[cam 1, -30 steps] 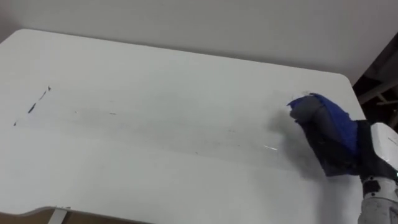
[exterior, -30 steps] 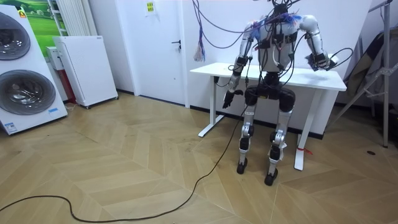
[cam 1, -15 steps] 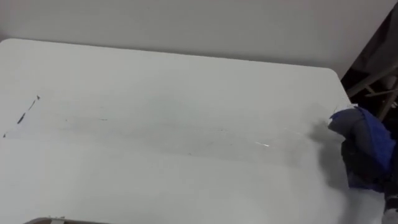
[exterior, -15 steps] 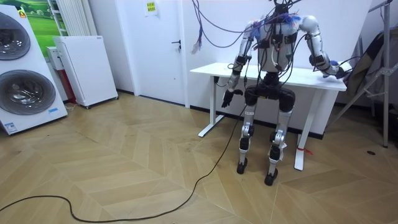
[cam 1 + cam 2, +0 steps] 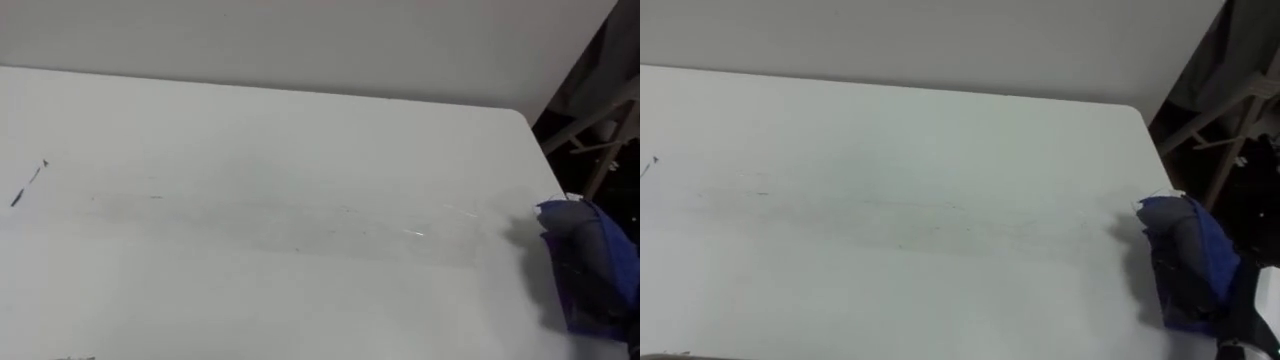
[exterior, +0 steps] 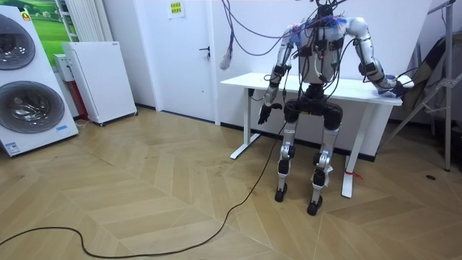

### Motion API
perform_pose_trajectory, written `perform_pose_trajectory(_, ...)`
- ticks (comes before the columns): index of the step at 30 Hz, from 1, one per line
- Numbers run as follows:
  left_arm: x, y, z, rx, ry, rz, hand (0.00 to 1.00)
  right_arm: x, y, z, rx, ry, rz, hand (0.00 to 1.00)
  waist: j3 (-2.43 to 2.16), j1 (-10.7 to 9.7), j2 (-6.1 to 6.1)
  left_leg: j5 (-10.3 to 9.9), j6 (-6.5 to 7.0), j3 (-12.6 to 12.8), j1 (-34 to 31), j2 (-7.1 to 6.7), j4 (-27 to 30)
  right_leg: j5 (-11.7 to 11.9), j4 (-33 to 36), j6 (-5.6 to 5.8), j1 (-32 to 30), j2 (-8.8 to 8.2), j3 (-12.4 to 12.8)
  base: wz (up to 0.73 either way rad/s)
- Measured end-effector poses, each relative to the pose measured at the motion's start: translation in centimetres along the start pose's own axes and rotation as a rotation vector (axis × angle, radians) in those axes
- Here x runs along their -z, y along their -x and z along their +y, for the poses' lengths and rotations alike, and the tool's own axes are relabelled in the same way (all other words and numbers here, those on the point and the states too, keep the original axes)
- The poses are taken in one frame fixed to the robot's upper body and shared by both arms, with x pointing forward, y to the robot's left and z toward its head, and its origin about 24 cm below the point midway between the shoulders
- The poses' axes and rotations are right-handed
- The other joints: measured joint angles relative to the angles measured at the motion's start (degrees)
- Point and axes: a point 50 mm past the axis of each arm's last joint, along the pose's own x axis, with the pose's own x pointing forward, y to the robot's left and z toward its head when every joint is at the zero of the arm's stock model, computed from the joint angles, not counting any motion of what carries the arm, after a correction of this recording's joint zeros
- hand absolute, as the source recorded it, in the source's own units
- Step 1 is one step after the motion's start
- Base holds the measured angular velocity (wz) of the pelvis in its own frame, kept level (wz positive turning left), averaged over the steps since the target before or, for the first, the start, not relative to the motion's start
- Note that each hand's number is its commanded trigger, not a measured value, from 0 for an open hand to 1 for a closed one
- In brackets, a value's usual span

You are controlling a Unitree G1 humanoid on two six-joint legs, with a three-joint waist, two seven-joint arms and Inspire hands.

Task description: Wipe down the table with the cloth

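The robot is standing close against the near long edge of a white table (image 5: pixel 300 120), its back turned to the room view. Its right arm is reaching out to the table's end at the room view's right, where the right hand (image 6: pixel 385 82) is resting on the top. In the eye views that hand is sitting at the lower right of the frame, bundled in a blue cloth (image 5: pixel 588 262) that is lying on the tabletop just beside the right-hand edge. The cloth is covering the fingers, so I cannot tell whether they are gripping it or lying flat beneath it.

The left arm is hanging straight down beside the hip, and the left hand (image 6: pixel 263 115) is dangling below the level of the tabletop (too small in the room view to tell how its fingers are set).

A short dark mark (image 5: pixel 27 186) is showing at the far left edge of the left eye view, well apart from the cloth. Faint grey streaks (image 5: pixel 300 228) are running across the middle of the frame between the mark and the cloth.
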Motion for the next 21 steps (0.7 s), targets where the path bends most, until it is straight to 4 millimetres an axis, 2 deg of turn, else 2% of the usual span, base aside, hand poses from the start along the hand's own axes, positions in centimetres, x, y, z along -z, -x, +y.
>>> perform_pose_trajectory(4,-0.1,0.0,0.1,-0.005,0.001,-0.003,0.00,0.5,-0.1,0.0,0.023,-0.070,0.055,0.00,0.03,0.3,0.01,0.0,0.00,0.1,0.2,-0.01,-0.5,0.0,-0.8,-0.01,0.2,0.13,0.5,-0.03)
perform_pose_trajectory(9,0.5,0.0,0.1,-0.021,0.011,0.034,0.00,1.8,-0.3,0.0,0.058,-0.204,0.174,0.00,-0.01,-0.2,-1.10,0.0,0.00,-0.9,0.3,-0.21,-0.4,0.0,-1.1,0.01,1.0,0.07,-0.2,0.13)
perform_pose_trajectory(10,0.7,0.1,0.2,-0.027,0.012,0.043,0.00,2.4,-0.1,-0.1,0.069,-0.246,0.218,0.00,-0.20,-0.4,-0.91,0.0,0.00,-1.2,0.2,-0.21,-0.4,0.0,-1.2,0.01,1.1,0.10,-0.3,0.14)
perform_pose_trajectory(12,1.0,0.1,0.1,-0.027,0.012,0.057,0.00,3.1,-0.2,-0.3,0.106,-0.332,0.290,0.00,-0.23,-1.1,-1.07,0.0,0.00,-1.7,-0.1,-0.23,-0.2,0.0,-0.9,0.01,1.1,0.14,-0.3,0.22)
perform_pose_trajectory(13,0.9,0.1,0.2,-0.029,0.012,0.057,0.00,4.2,0.0,-0.5,0.138,-0.375,0.363,0.00,-0.28,-1.4,-1.05,0.0,0.02,-1.7,-0.4,-0.22,-0.1,0.0,-0.9,0.01,1.1,0.14,-0.2,0.27)
perform_pose_trajectory(14,0.9,0.1,0.2,-0.029,0.013,0.057,0.00,5.9,0.7,-0.7,0.170,-0.416,0.470,0.00,-0.31,-1.5,-0.98,0.0,0.04,-1.5,-0.5,-0.23,0.0,0.0,-0.9,0.02,1.1,0.10,-0.2,0.24)
perform_pose_trajectory(15,1.0,0.1,0.2,-0.030,0.014,0.059,0.00,6.8,1.1,-0.7,0.186,-0.437,0.529,0.00,-0.32,-1.6,-0.90,0.0,0.04,-1.5,-0.6,-0.23,-0.1,0.0,-0.9,0.02,1.2,0.10,-0.2,0.14)
perform_pose_trajectory(17,1.7,0.3,0.3,-0.054,0.038,0.083,0.00,9.8,3.4,-0.6,0.262,-0.535,0.736,0.00,-0.45,-2.5,-0.61,0.0,0.04,-1.6,-0.5,-0.16,-0.3,0.0,-1.0,0.02,1.2,0.15,-0.2,0.05)
perform_pose_trajectory(18,1.9,0.4,0.3,-0.058,0.043,0.093,0.00,10.5,4.1,-0.5,0.282,-0.564,0.788,0.00,-0.52,-2.9,-0.47,0.0,0.03,-1.6,-0.5,-0.15,-0.3,0.0,-1.0,0.02,1.3,0.17,-0.2,0.00)
perform_pose_trajectory(19,2.1,0.5,0.2,-0.060,0.059,0.106,0.00,11.9,5.6,-0.4,0.323,-0.617,0.891,0.00,-0.53,-3.4,-0.37,0.0,0.03,-1.6,-0.5,-0.14,-0.3,0.0,-1.0,0.02,1.3,0.18,-0.2,0.00)
perform_pose_trajectory(20,2.2,0.5,0.0,-0.060,0.080,0.119,0.00,12.9,6.9,-0.2,0.356,-0.665,0.981,0.00,-0.41,-4.0,-0.16,0.0,0.03,-1.5,-0.5,-0.14,-0.3,0.0,-0.9,0.03,1.2,0.17,-0.1,-0.05)
perform_pose_trajectory(21,2.3,0.5,-0.2,-0.058,0.087,0.122,0.00,13.3,7.5,-0.1,0.370,-0.683,1.020,0.00,-0.43,-4.3,-0.01,0.0,0.03,-1.3,-0.5,-0.14,-0.3,0.0,-0.8,0.03,1.1,0.16,0.0,-0.17)
